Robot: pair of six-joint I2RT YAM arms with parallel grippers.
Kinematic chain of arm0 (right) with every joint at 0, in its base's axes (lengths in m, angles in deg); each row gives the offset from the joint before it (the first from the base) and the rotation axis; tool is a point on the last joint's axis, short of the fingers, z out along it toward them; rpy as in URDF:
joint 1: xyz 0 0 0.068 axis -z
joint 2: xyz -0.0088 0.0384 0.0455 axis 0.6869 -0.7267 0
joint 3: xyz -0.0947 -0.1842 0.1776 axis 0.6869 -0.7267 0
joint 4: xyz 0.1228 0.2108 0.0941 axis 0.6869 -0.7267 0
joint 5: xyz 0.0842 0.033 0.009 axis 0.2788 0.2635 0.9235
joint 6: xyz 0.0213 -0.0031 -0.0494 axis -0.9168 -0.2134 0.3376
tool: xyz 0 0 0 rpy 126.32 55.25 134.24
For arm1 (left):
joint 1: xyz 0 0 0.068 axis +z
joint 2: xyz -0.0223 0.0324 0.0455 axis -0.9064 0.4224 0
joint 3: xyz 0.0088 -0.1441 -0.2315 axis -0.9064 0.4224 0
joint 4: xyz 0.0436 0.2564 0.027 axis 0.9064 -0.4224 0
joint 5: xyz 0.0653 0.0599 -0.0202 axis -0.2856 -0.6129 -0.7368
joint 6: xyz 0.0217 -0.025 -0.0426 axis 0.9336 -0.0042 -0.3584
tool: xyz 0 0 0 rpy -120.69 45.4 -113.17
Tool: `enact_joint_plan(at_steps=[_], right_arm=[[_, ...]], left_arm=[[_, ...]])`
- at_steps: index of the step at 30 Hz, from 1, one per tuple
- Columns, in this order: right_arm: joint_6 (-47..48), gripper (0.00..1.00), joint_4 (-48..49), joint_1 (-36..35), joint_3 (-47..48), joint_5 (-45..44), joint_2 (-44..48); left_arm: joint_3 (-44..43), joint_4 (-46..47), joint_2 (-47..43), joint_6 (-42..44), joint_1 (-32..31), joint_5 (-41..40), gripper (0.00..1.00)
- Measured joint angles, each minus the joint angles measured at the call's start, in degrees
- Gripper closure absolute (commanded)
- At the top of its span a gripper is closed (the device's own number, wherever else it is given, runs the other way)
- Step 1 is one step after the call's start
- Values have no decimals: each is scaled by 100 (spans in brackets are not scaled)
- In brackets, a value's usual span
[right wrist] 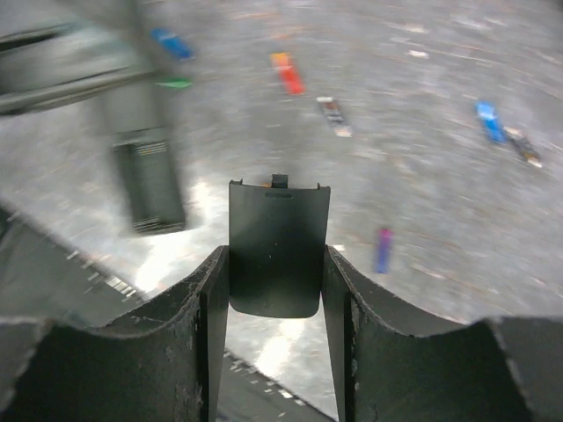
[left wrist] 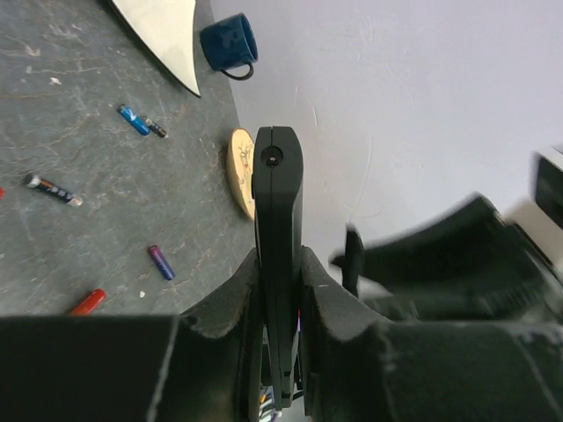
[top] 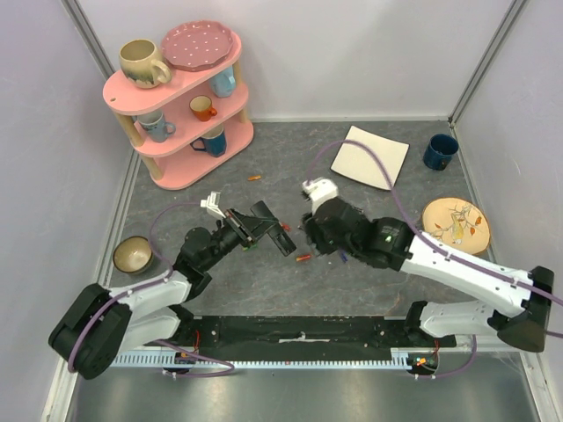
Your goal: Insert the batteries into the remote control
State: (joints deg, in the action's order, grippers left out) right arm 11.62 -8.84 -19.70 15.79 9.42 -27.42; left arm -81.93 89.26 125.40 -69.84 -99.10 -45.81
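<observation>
1. A scuffed grey worktop (top: 255, 286) sits between pale walls, and the two arms meet near its middle.
2. The left jaws are clenched on the remote control (left wrist: 277, 193), which is edge-on to their own camera and, as far as I can judge, lifted off the surface.
3. The right jaws grasp a black battery cover (right wrist: 278, 229) (the remote's back lid, I'd say) just beside the remote.
4. So the opening step looks done and the loading does not. The recess is too blurred to read.
5. The batteries (left wrist: 53, 189) lie loose on the worktop, among them a red one (left wrist: 88, 301), a purple one (left wrist: 161, 262), a blue one (left wrist: 134, 120) and a green one (right wrist: 176, 83).
6. Containers:
   - The pink shelf (top: 123, 90) carries mugs and a spotted plate.
   - No battery shows in the small bowl (top: 132, 255), on the white plate (top: 370, 156) or on the wooden plate (top: 451, 221).
   - The blue mug (top: 440, 151) is too dark inside to tell.
</observation>
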Motion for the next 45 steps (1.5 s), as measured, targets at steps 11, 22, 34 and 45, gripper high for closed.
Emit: enact_joint_plan(at_steps=[11, 22, 34, 45], right_arm=[[186, 56, 448, 3060, -1891, 420, 293], [199, 55, 1261, 3560, -2190, 649, -942], [308, 48, 1683, 3563, -2166, 654, -1703], [317, 23, 1777, 3563, -2124, 704, -1742]], left_arm=[[450, -1814, -2586, 249, 286, 417, 98], [920, -2721, -3449, 317, 289, 645, 98], [942, -2863, -3322, 367, 289, 872, 98], [942, -2879, -3445, 385, 289, 870, 98]])
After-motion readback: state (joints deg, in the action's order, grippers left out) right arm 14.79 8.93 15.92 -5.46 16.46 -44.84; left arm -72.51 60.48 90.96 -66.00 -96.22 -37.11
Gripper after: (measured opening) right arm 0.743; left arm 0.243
